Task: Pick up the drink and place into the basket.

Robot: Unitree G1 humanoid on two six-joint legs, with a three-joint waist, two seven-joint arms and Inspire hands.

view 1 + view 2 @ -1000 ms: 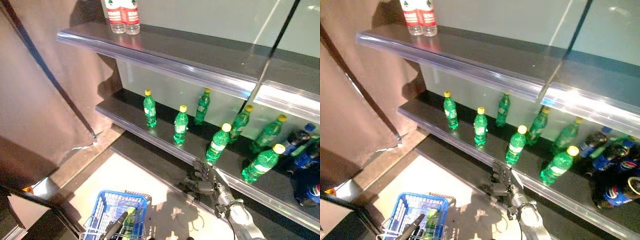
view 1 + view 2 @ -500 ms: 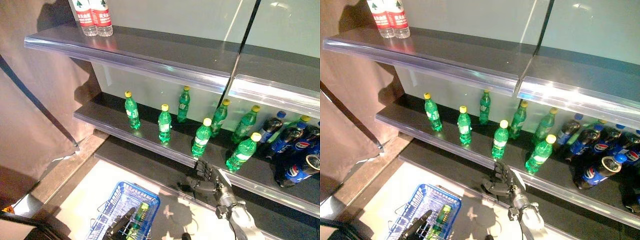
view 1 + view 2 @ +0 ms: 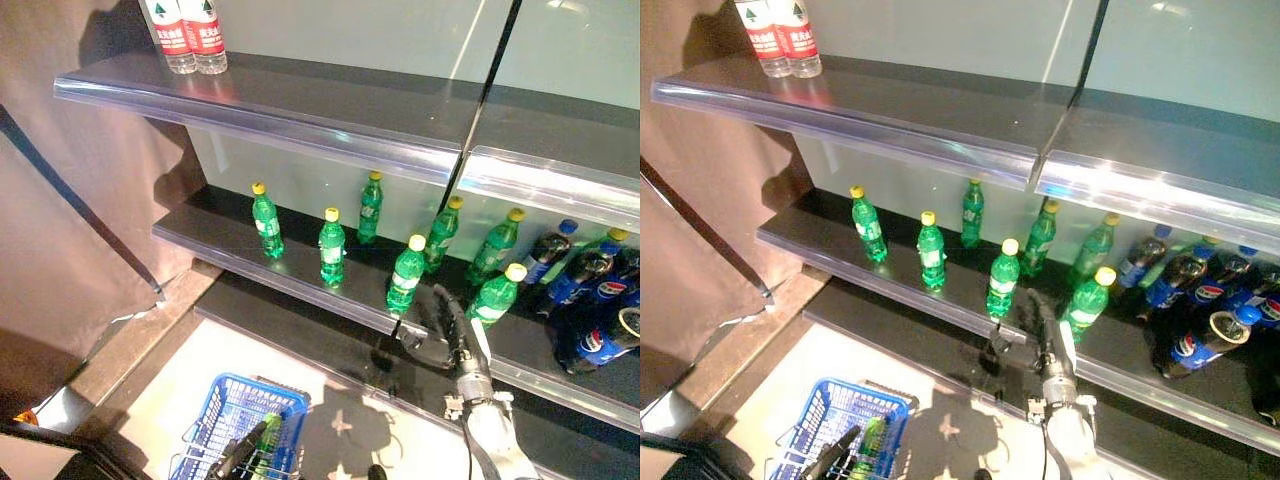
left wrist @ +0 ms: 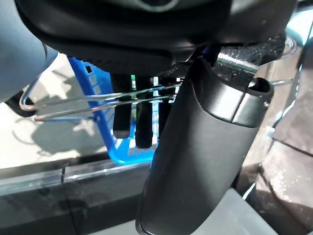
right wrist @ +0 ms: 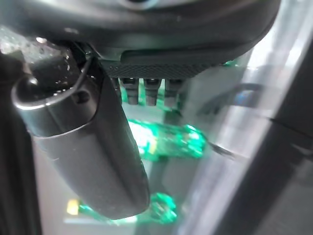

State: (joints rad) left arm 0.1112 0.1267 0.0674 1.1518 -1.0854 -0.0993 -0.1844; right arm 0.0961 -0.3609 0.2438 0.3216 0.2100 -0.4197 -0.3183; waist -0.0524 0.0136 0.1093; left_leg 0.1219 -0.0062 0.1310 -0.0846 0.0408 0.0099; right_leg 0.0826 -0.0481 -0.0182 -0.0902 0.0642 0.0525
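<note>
- nearest to me, low at my left, my left hand (image 4: 146,122) has its fingers hooked around the wire handle (image 4: 98,98) of the blue basket (image 3: 225,405), carrying it above the pale floor (image 3: 180,370).
- one green bottle (image 3: 268,440) already lies inside the basket, tilted, its long axis running roughly away from me; i cannot tell which end carries the cap.
- a little farther, at my right, my right hand (image 3: 452,335) is up at the front lip of the lower shelf (image 3: 300,285), fingers straight and spread wide, holding nothing; its wrist view shows green bottles just past the fingertips.
- the drink i judge i am after is the green bottle with the yellow cap (image 3: 405,272) at the shelf's front edge, just to the left of my open hand and not yet touched. a second front bottle (image 3: 496,297) stands just beyond my fingers, so i cannot rule it out.
- both stand upright, long axis vertical, cap up.
- progress, as i judge it: one drink is in the basket, but this one is only at the reach. closing on it, lifting it clear of the lip, carrying it down and releasing it all remain.
- farther back, more green bottles (image 3: 330,245) stand upright along the shelf, and dark cola bottles (image 3: 580,300) crowd its right end.
- farthest, two clear bottles with red labels (image 3: 185,30) stand on the upper shelf (image 3: 300,110).
</note>
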